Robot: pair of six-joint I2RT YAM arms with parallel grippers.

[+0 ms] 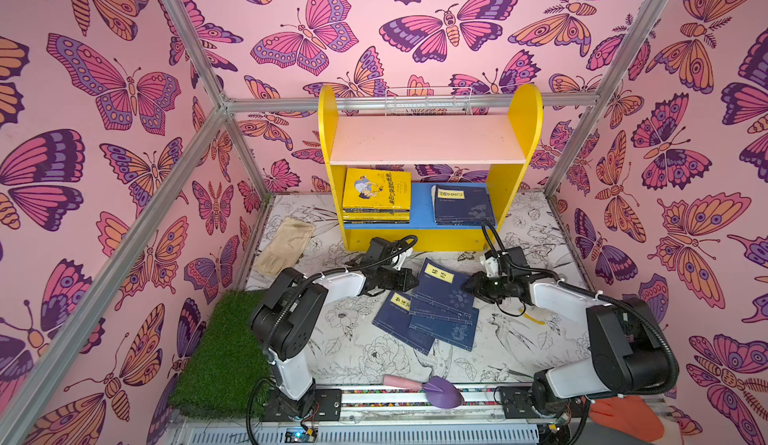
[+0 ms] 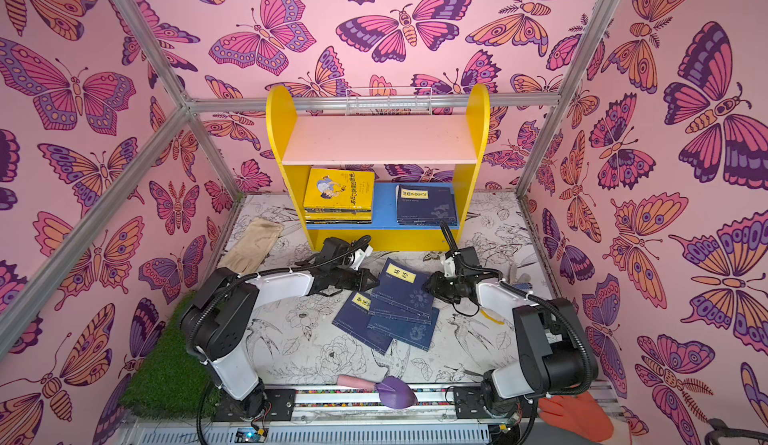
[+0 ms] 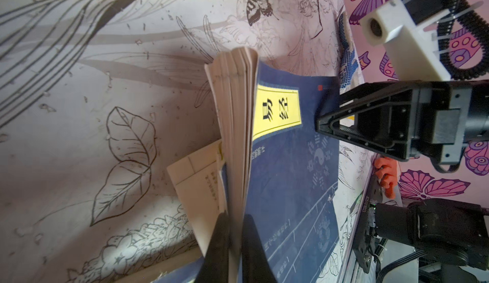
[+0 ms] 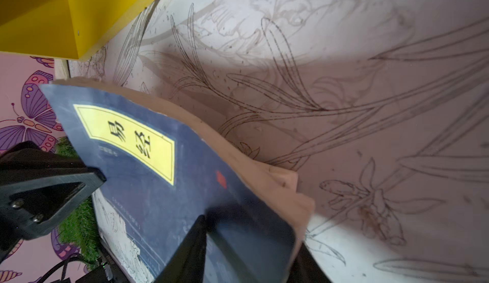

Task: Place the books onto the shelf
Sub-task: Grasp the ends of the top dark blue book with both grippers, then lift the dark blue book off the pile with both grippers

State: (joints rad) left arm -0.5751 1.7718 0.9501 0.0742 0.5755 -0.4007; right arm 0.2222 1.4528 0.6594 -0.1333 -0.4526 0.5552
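Observation:
The shelf (image 1: 328, 131) stands at the back. Its blue lower board carries a stack of yellow books (image 1: 376, 195) on the left and navy books (image 1: 461, 206) on the right. Several navy books (image 1: 415, 324) lie overlapped on the table in front. The top navy book (image 1: 446, 293) (image 3: 285, 162) (image 4: 158, 183) has a yellow label and is tilted up between the arms. My left gripper (image 1: 409, 285) (image 3: 232, 215) is shut on its page edge. My right gripper (image 1: 467, 287) (image 4: 251, 231) is open, its fingers straddling the opposite corner.
A white wire basket (image 1: 428, 100) hangs behind the shelf. A beige cloth (image 1: 284, 245) lies at the left of the shelf and a green turf mat (image 1: 220, 359) at the front left. A purple trowel (image 1: 436, 391) and an orange glove (image 1: 623, 416) lie at the front edge.

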